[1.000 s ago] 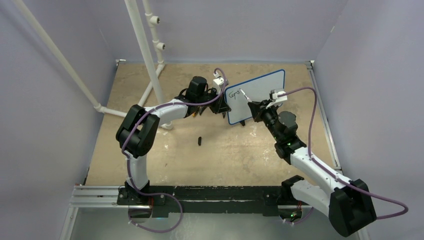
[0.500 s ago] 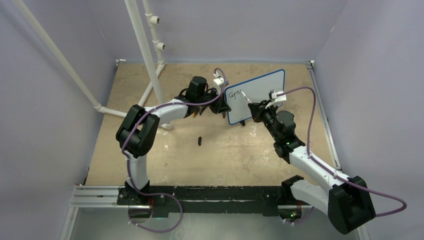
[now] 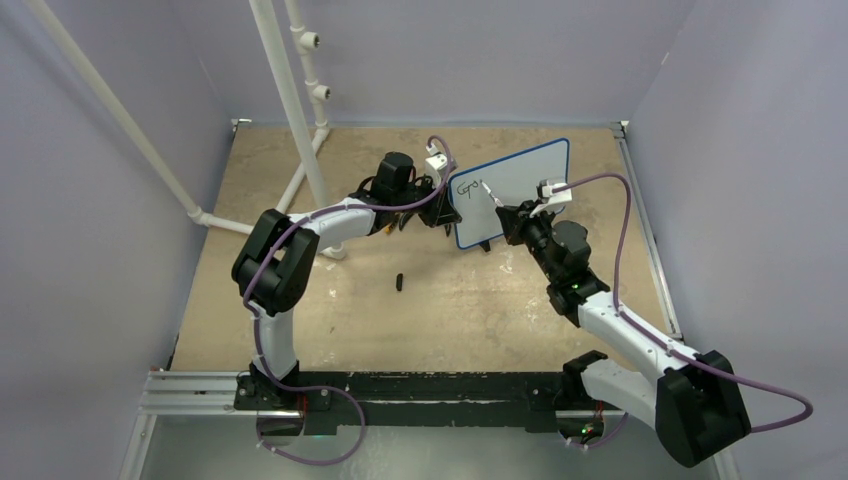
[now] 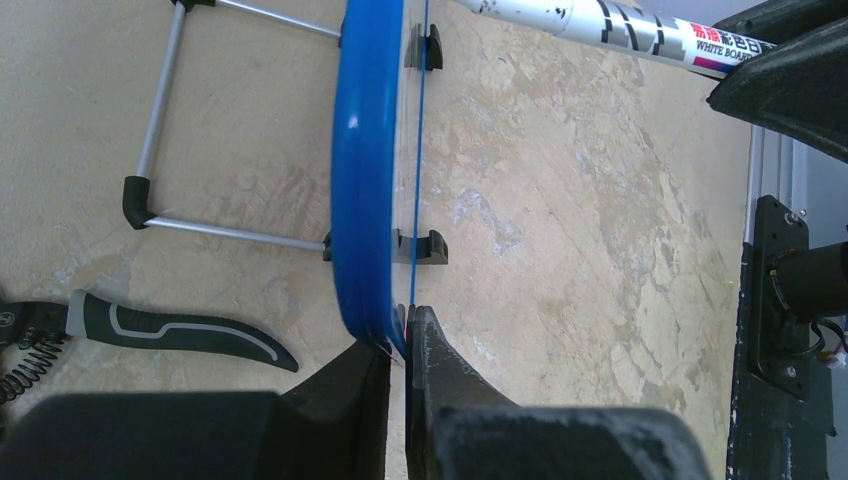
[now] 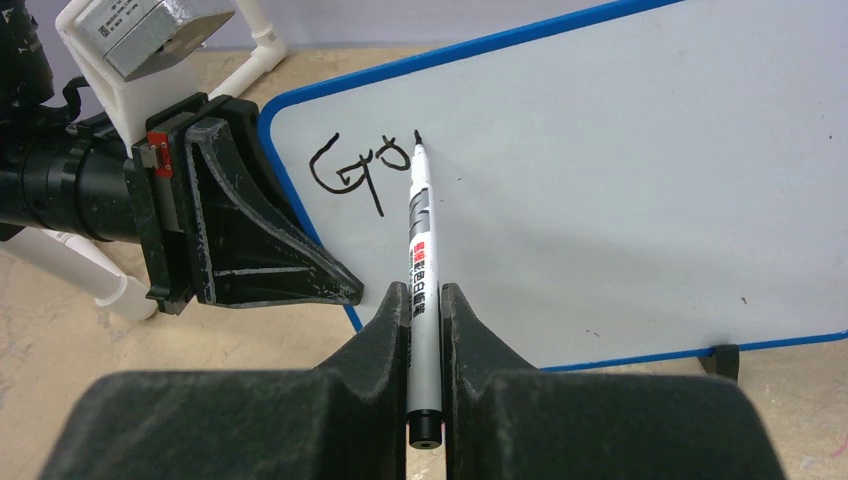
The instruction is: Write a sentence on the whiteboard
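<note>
1. Closest to the bases, a small dark object (image 3: 399, 281) lies alone on the tan table (image 3: 450, 320), well apart from both arms.
2. My right gripper (image 5: 424, 300) is clamped tight on a white marker (image 5: 419, 240), one finger on each side of the barrel, with the tail end sticking out behind.
3. In the left wrist view I can read "WHITE BOARD" on the marker's barrel beside a pink band. The smaller print is too fine to make out.
4. The marker's black tip sits on the face of the whiteboard (image 5: 620, 170), just right of the letters.
5. The sentence (image 5: 355, 168) reads "Go" so far, in thin black strokes near the upper left corner, with a tiny mark at the tip.
6. The whiteboard stands upright and angled toward the far right of the table, on small black feet (image 4: 420, 247).
7. My left gripper (image 4: 400, 335) pinches the board's blue left rim, fingers closed on either face.
8. Behind the board are its wire stand (image 4: 165, 110) and a black-handled tool (image 4: 180, 335) lying flat on the table.
9. Farthest back, white pipes (image 3: 290, 90) rise at the left.
</note>
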